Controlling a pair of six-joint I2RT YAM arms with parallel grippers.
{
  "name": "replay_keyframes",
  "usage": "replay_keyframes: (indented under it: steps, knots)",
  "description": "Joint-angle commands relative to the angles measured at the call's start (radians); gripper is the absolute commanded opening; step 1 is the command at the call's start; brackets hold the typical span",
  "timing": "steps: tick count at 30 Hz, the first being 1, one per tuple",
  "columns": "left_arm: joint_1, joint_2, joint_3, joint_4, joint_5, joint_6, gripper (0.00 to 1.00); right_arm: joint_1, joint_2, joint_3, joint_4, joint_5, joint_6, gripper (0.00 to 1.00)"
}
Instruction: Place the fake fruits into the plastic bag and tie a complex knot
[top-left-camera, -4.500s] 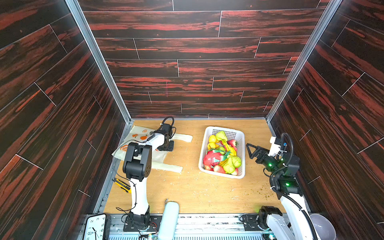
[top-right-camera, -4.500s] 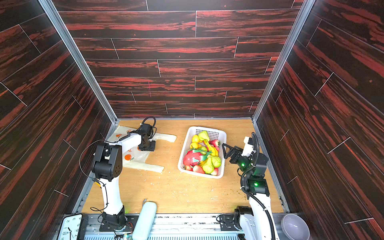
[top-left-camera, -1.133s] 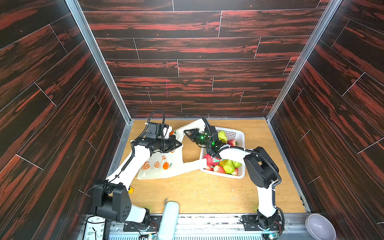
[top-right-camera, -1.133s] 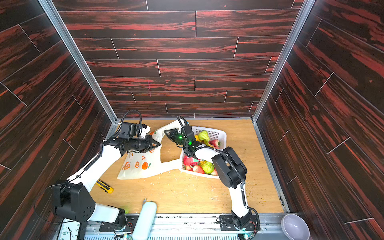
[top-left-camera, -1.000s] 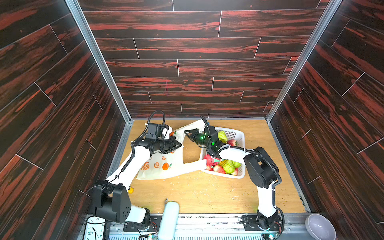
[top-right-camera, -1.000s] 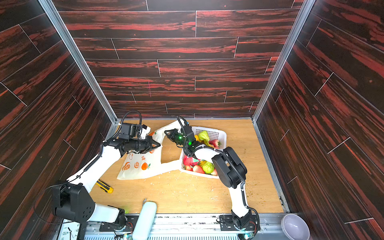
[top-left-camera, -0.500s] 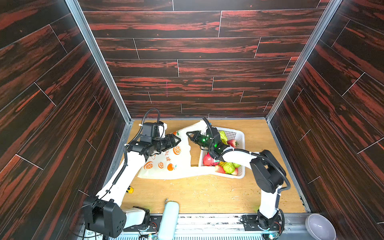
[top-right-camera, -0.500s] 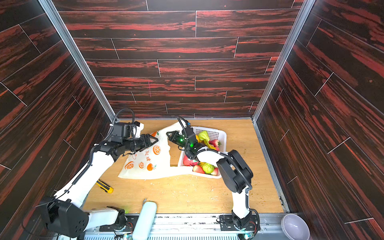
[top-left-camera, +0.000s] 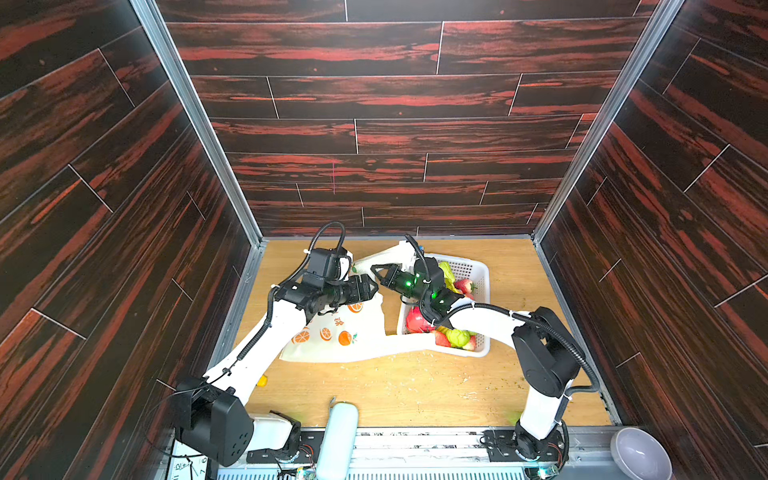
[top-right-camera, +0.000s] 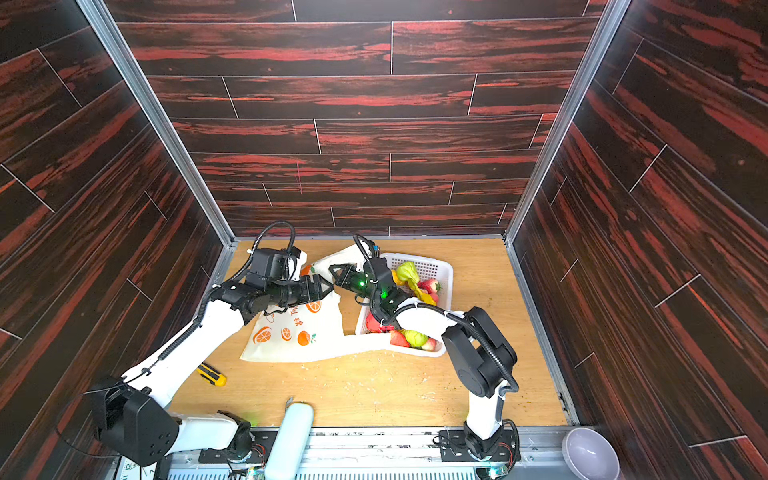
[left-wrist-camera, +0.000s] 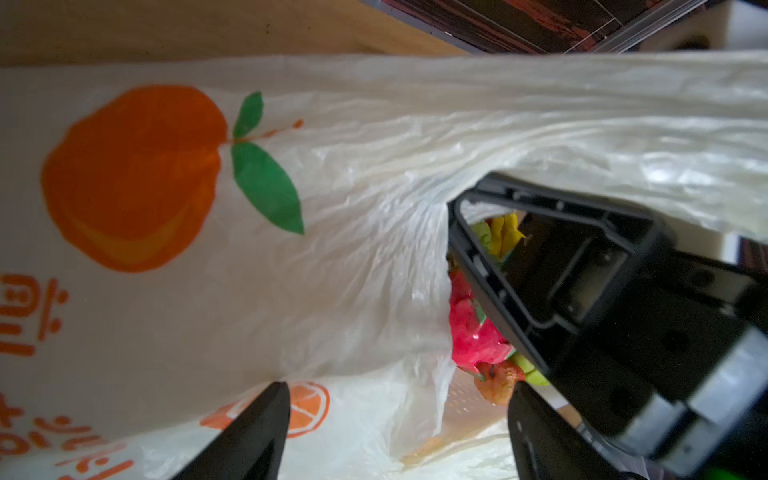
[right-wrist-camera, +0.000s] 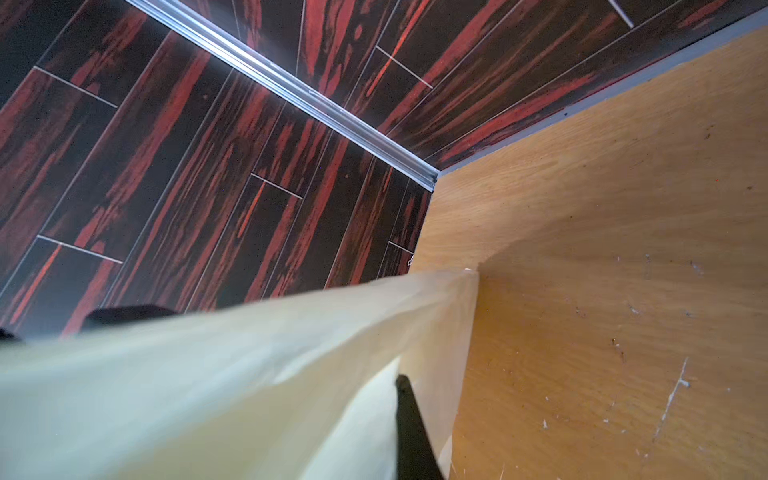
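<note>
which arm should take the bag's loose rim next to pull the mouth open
Left, probably: the left gripper is open and empty right at the plastic bag, while the right gripper is shut on its handle, so it is busy.

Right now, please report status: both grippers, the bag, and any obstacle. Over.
Left gripper open. Right gripper shut on plastic bag. Fake fruits in basket; right arm crosses above them.
</note>
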Motion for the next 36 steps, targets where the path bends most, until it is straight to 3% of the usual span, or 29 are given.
replay_keyframes:
  steps: [1, 13, 19, 22, 26, 31, 36]
  knots:
    - [-0.004, 0.010, 0.038, -0.035, -0.100, 0.029, 0.84, 0.011, -0.066, -0.011, 0.008, 0.016, -0.005, 0.00]
    - [-0.002, 0.039, 0.024, -0.078, -0.205, 0.050, 0.66, 0.014, -0.111, -0.038, -0.013, 0.024, -0.013, 0.00]
    - [-0.003, -0.013, 0.021, -0.039, -0.004, 0.014, 0.71, 0.015, -0.113, -0.039, -0.023, 0.026, -0.021, 0.00]
    - [-0.018, -0.075, -0.008, -0.047, 0.040, 0.013, 0.75, 0.015, -0.119, -0.040, -0.025, 0.025, -0.022, 0.00]
    - [-0.093, -0.138, -0.091, -0.057, -0.015, 0.019, 0.79, 0.015, -0.130, -0.037, -0.037, 0.036, -0.036, 0.00]
    - [-0.207, -0.169, -0.174, -0.078, -0.190, -0.041, 0.81, 0.014, -0.127, -0.040, -0.048, 0.047, -0.031, 0.00]
    - [-0.254, -0.152, -0.209, -0.027, -0.286, -0.076, 0.84, 0.015, -0.124, -0.041, -0.048, 0.043, -0.017, 0.00]
